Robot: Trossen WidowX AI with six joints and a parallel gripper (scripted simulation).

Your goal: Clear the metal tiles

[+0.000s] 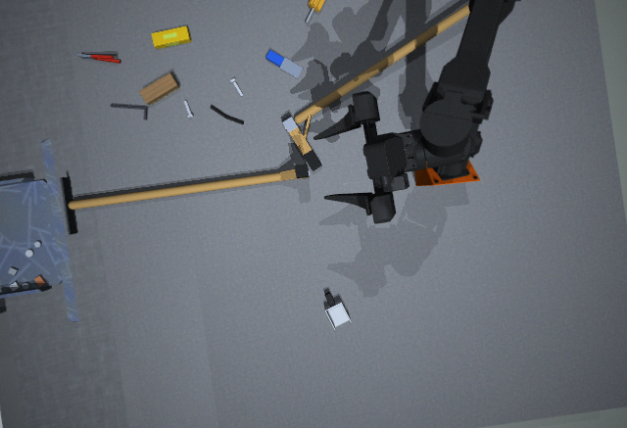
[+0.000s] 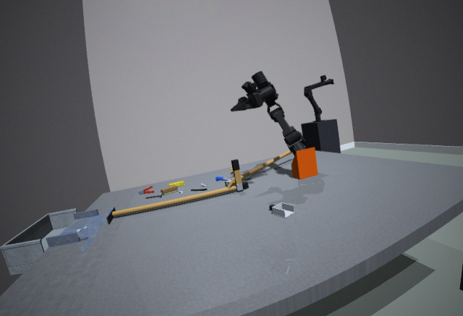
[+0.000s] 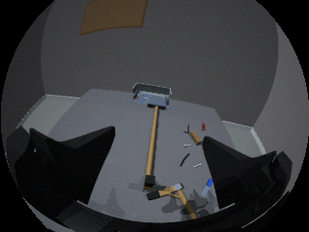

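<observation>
- Top view: the gripper (image 1: 319, 166) is seen raised above the table (image 1: 456, 311), its fingers spread wide with nothing between them.
- The long scraper (image 1: 176, 190) is laid flat on the table, its black blade (image 1: 69, 204) resting at the edge of the steel plate (image 1: 30, 220).
- The scraper's grip end (image 1: 302, 152) is found just beside the fingertips in plan, though the exterior view shows the gripper (image 2: 239, 106) well above it.
- Several small tiles (image 1: 28, 253) are seen at the left edge of the picture; whether they lie on the plate or in the catch box (image 2: 26, 239) cannot be told.
- A wooden block (image 1: 159, 88), a yellow block (image 1: 170, 37) and a screwdriver (image 1: 316, 0) are scattered well apart from the scraper.
- The arm is mounted on an orange base (image 1: 470, 176).
</observation>
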